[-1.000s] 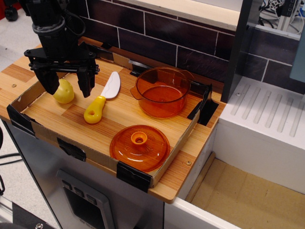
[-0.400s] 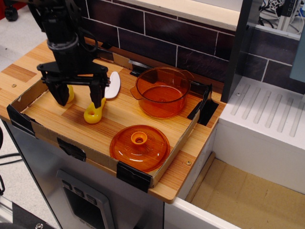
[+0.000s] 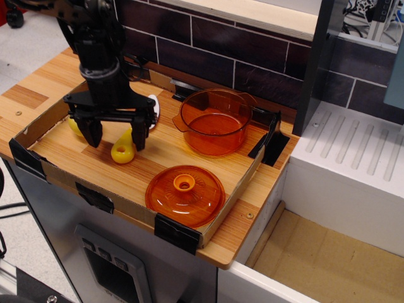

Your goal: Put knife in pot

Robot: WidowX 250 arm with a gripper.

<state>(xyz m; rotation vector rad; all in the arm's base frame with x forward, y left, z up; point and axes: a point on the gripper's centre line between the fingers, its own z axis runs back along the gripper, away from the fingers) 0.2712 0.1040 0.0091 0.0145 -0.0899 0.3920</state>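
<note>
The pot (image 3: 213, 120) and lid (image 3: 185, 195) look like glossy translucent orange plastic. The knife (image 3: 124, 150) handle is smooth yellow plastic, the gripper (image 3: 115, 134) matt black, the tray (image 3: 82, 153) floor wood-grained.

Gripper (image 3: 115, 135) wide open over knife (image 3: 125, 149) handle, one finger either side.
Potato toy (image 3: 76, 127) close behind left finger.
Bare board between knife and pot (image 3: 214, 121): free lane.
Pot mouth open, unobstructed.
Lid (image 3: 185, 195) flat at front, near tray (image 3: 95, 196) wall.
Brick wall (image 3: 214, 50) close behind pot.
</note>
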